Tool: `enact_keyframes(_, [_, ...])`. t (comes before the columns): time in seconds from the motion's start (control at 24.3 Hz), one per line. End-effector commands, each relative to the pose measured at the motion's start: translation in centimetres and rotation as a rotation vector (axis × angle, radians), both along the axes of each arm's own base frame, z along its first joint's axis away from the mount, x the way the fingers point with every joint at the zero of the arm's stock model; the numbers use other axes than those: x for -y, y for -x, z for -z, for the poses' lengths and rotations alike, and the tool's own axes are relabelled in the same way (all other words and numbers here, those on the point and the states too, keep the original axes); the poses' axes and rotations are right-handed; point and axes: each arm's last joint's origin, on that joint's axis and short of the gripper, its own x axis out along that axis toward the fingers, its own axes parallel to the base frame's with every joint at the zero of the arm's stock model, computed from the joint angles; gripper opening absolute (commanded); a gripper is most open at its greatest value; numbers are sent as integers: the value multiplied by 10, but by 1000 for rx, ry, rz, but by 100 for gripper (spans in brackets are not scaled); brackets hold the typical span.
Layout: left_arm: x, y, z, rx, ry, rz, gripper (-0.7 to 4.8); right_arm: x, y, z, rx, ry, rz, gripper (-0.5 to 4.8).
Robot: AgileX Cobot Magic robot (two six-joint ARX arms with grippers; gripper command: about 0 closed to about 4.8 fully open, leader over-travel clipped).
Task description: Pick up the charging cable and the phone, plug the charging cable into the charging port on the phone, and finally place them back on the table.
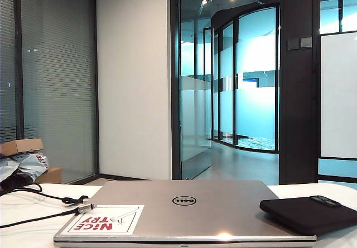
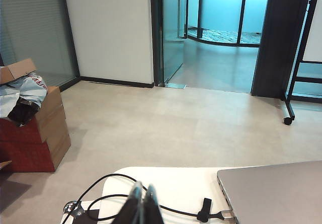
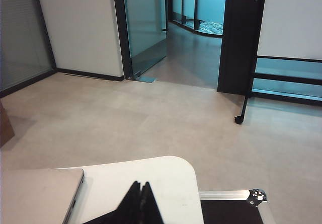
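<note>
We see a broad flat white table [image 1: 22, 225] with a closed silver Dell laptop [image 1: 189, 209] lying across its middle, a white sticker with red lettering [image 1: 103, 220] on the laptop's near left corner. The phone [image 1: 309, 213], a flat matte black rectangular slab with a raised camera bump near its far right end, lies on the right of the table, its left end touching or overlapping the laptop's right edge — from this angle we cannot tell which. The charging cable [image 1: 39, 199], a long thin black cord, runs over the left part of the table; its small silvery plug tip rests just beside the laptop's left edge, with a small black tie wrapped on the cord close behind the plug. Neither arm shows in the exterior view. In the left wrist view the left gripper [image 2: 141, 206] sits low at the near edge, its two dark fingers pressed together with nothing between them, poised above the cable's loops, with the laptop's corner to its right. In the right wrist view the right gripper [image 3: 140, 204] is likewise closed tight and empty, its fingers meeting in a point over the table's rounded far right corner, the laptop's edge off to its left. Beyond the table on the left, cardboard boxes [image 2: 37, 133] and plastic bags are stacked on the pale floor; further off stand a white wall and glass partitions.
</note>
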Motion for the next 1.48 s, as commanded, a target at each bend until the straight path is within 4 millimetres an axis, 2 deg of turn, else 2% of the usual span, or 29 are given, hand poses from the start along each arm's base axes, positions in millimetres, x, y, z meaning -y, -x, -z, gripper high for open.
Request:
enact_keyframes(0.04, [0,0,-1,13,-1,3,-5,0,0,1,6,19,-2,-5])
enact_keyframes(0.25, [0,0,-1,13,0,3,-5,0,0,2,-5,23,-1,-5])
enact_keyframes(0.41, [0,1,-11,76,181,21,-5,0,3,-11,18,24,16,-5])
enact_keyframes(0.49, [0,5,-26,143,267,40,-5,2,7,-26,46,16,57,-5])
enact_keyframes(0.62, [0,14,-57,235,248,49,-5,3,15,-49,77,12,79,-5])
enact_keyframes(0.74, [0,23,-79,285,182,41,-5,3,20,-67,99,11,78,-5])
enact_keyframes(0.95, [1,24,-97,283,146,34,-5,2,18,-88,87,8,65,-5])
enact_keyframes(1.11, [0,16,-108,245,146,31,-5,1,10,-107,60,10,50,-5])
enact_keyframes(1.24, [0,2,-117,184,148,27,-5,-1,-1,-125,30,12,24,-5])
enact_keyframes(1.48, [2,-23,-125,94,151,34,-5,-13,-22,-154,-10,15,-131,-5])
